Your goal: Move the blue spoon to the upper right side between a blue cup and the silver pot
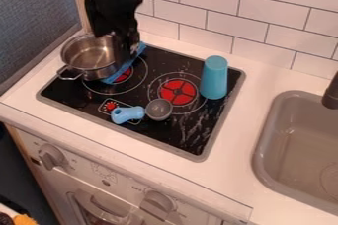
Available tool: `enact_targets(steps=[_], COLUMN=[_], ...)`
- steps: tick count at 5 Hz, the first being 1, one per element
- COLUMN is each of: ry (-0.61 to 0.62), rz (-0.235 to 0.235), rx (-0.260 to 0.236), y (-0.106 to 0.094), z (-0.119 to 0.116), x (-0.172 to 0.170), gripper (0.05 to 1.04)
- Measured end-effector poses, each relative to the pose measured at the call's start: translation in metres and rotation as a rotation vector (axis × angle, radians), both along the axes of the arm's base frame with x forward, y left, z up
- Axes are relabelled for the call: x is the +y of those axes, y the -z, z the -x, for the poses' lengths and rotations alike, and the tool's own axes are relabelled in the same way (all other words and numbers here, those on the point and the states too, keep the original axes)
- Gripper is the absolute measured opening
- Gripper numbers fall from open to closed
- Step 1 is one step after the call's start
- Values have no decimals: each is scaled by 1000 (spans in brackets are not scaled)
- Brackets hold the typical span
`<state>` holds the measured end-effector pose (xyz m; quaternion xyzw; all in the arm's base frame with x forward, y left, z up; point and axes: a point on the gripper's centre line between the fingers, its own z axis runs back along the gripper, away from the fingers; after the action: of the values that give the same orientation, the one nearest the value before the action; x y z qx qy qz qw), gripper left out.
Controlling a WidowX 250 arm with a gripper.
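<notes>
One shiny metal pot (94,71); one smooth, tapered cup (214,77); fingers (125,54) spread or closed, can't tell.

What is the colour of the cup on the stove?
The cup is blue, slightly towards turquoise. It shows best in the camera view.

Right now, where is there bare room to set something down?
Bare: the stovetop behind the right burner, between the blue strip and cup; its front right corner, right of the spoon; the counter between stovetop and sink. Crowded: around the pot, with gripper and strip.
</notes>
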<state>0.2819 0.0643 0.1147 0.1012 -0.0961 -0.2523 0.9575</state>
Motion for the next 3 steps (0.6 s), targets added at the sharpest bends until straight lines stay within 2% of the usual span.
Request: enact_targets(steps=[1,2,3], ry=[177,404,517], rz=[-24,24,10], rx=[105,197,279], y=[24,54,79], z=[29,35,35], x=[-20,-35,-43], gripper=[1001,1001,1001])
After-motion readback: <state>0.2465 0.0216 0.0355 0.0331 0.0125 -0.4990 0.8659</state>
